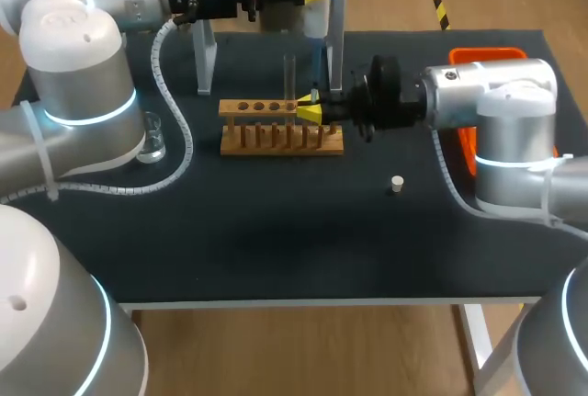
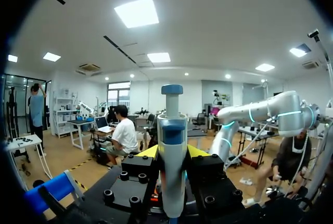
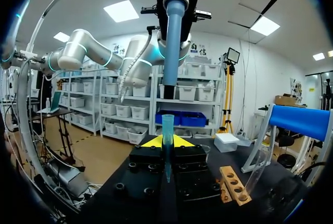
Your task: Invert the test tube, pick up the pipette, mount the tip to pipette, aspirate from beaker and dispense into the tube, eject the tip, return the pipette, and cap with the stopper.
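Pipette (image 3: 175, 31) hangs just above tip (image 3: 167, 130).
Left tool (image 2: 173, 152) clamped on pipette; right tool (image 3: 167, 142) clamped on tip.

Bright, even indoor light from white ceiling panels (image 2: 136, 12), which blow out in both wrist views. The dark table (image 1: 276, 249) is matte, barely any glare; soft short shadows beside the rack (image 1: 281, 139). White left arm (image 1: 72, 47) shell reads very bright; the pipette (image 3: 175, 37) catches light along its barrel.
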